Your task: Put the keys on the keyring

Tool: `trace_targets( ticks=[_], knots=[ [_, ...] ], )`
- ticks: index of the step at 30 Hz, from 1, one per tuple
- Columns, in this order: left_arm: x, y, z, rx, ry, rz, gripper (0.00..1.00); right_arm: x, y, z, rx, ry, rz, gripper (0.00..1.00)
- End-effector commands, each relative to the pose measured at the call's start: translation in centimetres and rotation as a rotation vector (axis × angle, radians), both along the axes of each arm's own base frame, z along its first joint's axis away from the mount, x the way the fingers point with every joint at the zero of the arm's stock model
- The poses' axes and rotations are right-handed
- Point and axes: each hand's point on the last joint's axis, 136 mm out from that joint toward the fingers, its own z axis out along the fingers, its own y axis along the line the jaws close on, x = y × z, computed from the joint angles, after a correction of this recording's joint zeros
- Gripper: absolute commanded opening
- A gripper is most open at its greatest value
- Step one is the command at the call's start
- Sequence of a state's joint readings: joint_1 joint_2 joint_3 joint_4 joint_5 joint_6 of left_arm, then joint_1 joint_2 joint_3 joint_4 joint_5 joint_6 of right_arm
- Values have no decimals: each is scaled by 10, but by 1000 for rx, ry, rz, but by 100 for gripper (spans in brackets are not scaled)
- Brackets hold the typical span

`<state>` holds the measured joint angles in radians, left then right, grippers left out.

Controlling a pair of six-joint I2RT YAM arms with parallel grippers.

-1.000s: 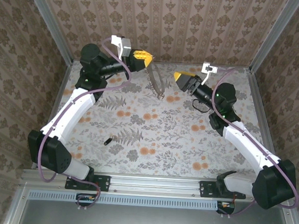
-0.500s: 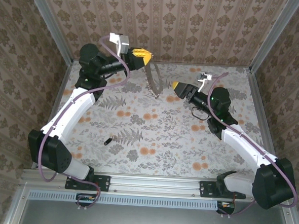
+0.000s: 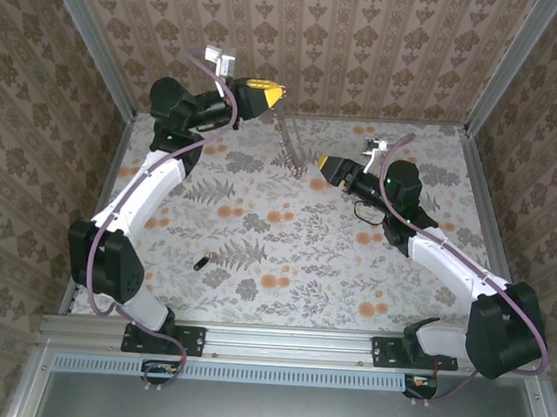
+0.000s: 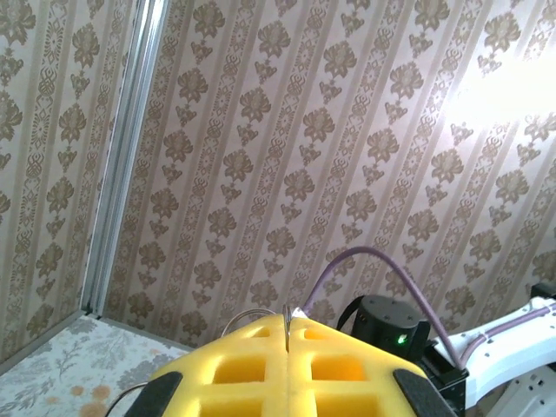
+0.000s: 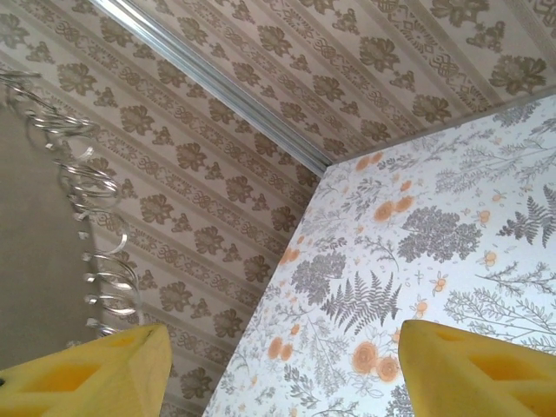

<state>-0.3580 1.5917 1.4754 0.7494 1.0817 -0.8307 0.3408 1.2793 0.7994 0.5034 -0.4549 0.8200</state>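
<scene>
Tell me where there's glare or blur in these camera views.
Left wrist: a blown-out glare patch on the wall at upper right. Right wrist: the keyring at the left looks soft, very close to the lens. Top external: evenly lit and sharp, only faint shadows on the table.

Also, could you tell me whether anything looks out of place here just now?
The key lies alone on the near-left of the table, away from both grippers: the shut left gripper holds the keyring up at the back and the open right gripper faces it. Nothing looks spilled or damaged.
</scene>
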Motion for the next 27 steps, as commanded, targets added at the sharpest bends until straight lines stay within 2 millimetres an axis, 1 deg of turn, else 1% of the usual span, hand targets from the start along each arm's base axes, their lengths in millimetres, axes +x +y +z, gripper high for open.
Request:
trace_targets(
  ticks=[1,3,6,9,14,17,18,21,27],
  knots=[
    [-16,10,28,-60,-40,-36,0,3,3,17,2,-46,17,71],
    [-17,11,27,-59,-38,-34,0,3,5,21,4,-56,26,71],
    [-20,11,25,-45,-41,-31,0,2,7,34,9,-86,43,70],
    [-22,11,21,-17,-50,-29,0,2,12,56,22,-137,73,68],
    [-25,9,11,51,-62,-40,0,-2,24,105,54,-258,153,63],
    [-28,7,1,116,-67,-53,0,-6,29,130,70,-327,198,58],
    [-28,6,-2,136,-69,-54,0,-7,30,136,76,-344,208,57],
    [-32,6,-10,190,-76,-70,0,-14,34,156,94,-409,254,48],
    [-34,4,-18,230,-68,-122,0,-13,49,169,134,-445,360,37]
  ],
)
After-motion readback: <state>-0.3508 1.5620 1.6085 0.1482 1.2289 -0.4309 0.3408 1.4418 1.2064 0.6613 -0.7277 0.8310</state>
